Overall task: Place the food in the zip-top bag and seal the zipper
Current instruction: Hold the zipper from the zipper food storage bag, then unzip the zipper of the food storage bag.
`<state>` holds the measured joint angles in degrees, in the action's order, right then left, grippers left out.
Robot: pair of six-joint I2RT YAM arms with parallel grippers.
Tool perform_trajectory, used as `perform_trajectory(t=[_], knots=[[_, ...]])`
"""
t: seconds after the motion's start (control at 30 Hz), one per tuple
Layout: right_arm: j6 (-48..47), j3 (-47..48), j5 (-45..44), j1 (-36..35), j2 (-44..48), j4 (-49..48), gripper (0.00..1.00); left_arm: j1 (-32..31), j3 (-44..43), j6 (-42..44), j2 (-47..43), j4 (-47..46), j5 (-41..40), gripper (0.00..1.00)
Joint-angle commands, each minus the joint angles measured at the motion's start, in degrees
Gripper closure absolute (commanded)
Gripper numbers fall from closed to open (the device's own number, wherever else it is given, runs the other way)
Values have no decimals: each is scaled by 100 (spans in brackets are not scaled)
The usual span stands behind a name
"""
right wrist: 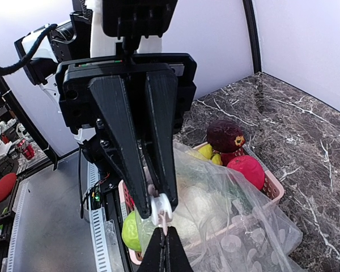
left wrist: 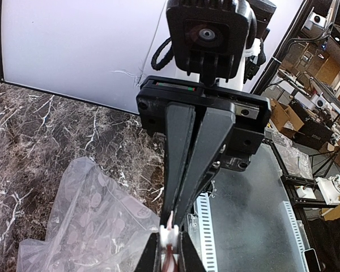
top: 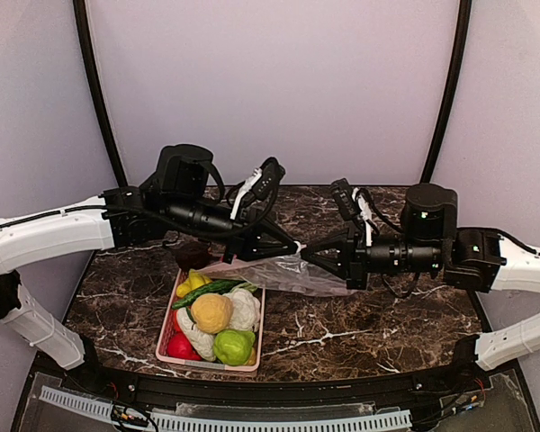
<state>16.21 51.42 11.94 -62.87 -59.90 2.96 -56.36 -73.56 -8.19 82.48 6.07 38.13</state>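
Dark brown, white-veined marble bench (top: pixel 369 315) carries a pink slatted plastic basket (top: pixel 207 365) heaped with glossy plastic toy produce (top: pixel 212 312). The clear, crinkled, white-dotted zip-top bag (top: pixel 292 274) hangs over the basket's far right corner.

Left wrist: the left jaws and the facing right jaws both pinch the thin pale pinkish zipper strip (left wrist: pixel 170 233).

Right wrist: the bag drapes over the basket, with a matte dark maroon, roundish piece of produce (right wrist: pixel 224 135) and a smooth red fruit (right wrist: pixel 246 170) just beside it.

zip-top bag (left wrist: pixel 85 221): cut off by both wrist views' bottom edges | zipper (left wrist: pixel 169 243): mostly hidden between closed jaws | food (right wrist: pixel 195 207) behind bag film: blurred
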Motion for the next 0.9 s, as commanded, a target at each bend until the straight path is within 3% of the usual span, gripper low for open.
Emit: perform_trajectory(t=[0.0, 0.1, 0.17, 0.23, 0.3, 0.37, 0.53, 0.73, 0.87], knots=[[-36, 115, 5, 50, -35, -233, 100, -11, 96, 34, -123, 32, 133, 99], [-47, 105, -98, 49, -19, -225, 100, -10, 77, 74, -114, 94, 83, 97], [-63, 105, -154, 51, -24, -173, 100, -4, 33, 133, -112, 258, 6, 68], [-65, 105, -163, 49, -34, -135, 100, 7, -53, 196, -92, 396, -85, 50], [-50, 105, -158, 52, -37, -106, 100, 16, -176, 266, -52, 544, -110, 40], [-40, 105, -171, 52, -43, -75, 100, 24, -310, 345, 5, 701, -106, 36], [-13, 122, -124, 48, -92, -19, 100, 37, -596, 537, 148, 936, -112, 40], [16, 157, -73, 48, -160, 69, 100, 71, -848, 637, 327, 1126, -2, 60], [14, 199, -93, 47, -196, 108, 100, 65, -919, 662, 395, 1218, 75, 68]])
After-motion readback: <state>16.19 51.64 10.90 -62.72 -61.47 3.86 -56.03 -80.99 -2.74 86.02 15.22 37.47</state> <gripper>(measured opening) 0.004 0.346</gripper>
